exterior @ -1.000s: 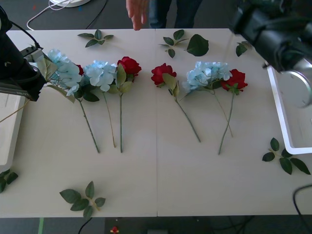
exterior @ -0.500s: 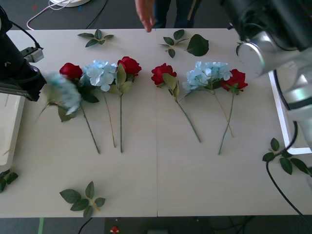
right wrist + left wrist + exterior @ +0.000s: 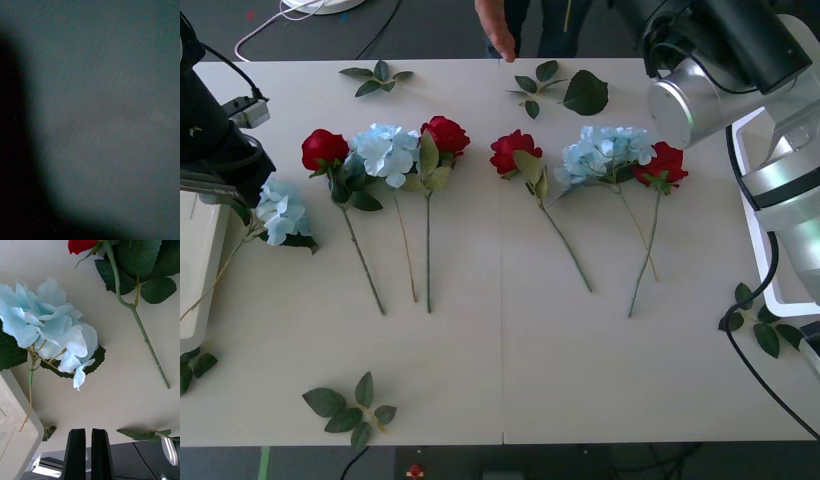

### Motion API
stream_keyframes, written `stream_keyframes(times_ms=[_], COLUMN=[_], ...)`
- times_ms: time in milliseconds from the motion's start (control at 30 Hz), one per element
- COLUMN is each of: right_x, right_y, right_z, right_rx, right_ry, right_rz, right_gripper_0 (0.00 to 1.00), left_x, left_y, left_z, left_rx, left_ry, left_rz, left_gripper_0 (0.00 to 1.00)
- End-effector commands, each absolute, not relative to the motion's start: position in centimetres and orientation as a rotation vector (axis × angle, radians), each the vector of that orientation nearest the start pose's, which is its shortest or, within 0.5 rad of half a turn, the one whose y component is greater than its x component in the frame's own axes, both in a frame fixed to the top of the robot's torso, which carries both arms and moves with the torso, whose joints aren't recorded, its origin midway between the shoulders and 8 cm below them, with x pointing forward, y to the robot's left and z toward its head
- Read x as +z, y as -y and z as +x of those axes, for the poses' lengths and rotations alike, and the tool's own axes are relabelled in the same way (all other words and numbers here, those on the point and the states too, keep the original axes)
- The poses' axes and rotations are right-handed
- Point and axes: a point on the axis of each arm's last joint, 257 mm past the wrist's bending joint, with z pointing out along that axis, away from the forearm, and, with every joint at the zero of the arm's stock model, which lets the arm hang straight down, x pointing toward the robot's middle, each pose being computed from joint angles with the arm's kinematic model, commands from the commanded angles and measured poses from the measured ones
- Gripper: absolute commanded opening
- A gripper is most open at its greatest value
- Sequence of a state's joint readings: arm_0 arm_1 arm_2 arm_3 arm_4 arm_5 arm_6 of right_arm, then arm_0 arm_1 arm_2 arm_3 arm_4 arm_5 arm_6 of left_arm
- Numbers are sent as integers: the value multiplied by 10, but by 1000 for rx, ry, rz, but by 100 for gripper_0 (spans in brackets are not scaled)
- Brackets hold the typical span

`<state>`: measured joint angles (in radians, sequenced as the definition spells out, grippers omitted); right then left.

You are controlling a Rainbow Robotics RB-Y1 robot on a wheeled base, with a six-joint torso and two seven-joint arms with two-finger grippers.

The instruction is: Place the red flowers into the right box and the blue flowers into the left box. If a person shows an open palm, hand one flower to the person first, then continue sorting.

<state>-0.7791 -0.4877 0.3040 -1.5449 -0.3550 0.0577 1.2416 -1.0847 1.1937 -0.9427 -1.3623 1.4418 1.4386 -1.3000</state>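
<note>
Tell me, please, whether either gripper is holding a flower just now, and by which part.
The left gripper holds nothing: its fingers are shut together with nothing between them, and the blue flower lies on the table with its stem over the left box. The right gripper cannot be judged.

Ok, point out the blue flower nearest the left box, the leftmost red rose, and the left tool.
blue flower [image 3: 281, 212], front view, on its petal cluster.
leftmost red rose [image 3: 323, 148], front view, on its bloom.
left tool [image 3: 86, 450], left wrist view, between its two black fingertips.
</note>
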Motion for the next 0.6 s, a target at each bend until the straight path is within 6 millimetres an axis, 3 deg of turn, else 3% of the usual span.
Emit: stream_keyframes(times_ms=[33,600], right_x=[174,172], right_y=[37,32], right_z=[599,600], right_rx=[444,442], right_ry=[-990,-996], right_rz=[-403,-404], right_gripper_0=[0,0], left_x=[-144,-144], left_y=[-365,-365], left_z=[488,488], left_rx=[66,66], left_ry=[-2905,-2905], left_rz=[173,173], left_gripper_0=[3,3])
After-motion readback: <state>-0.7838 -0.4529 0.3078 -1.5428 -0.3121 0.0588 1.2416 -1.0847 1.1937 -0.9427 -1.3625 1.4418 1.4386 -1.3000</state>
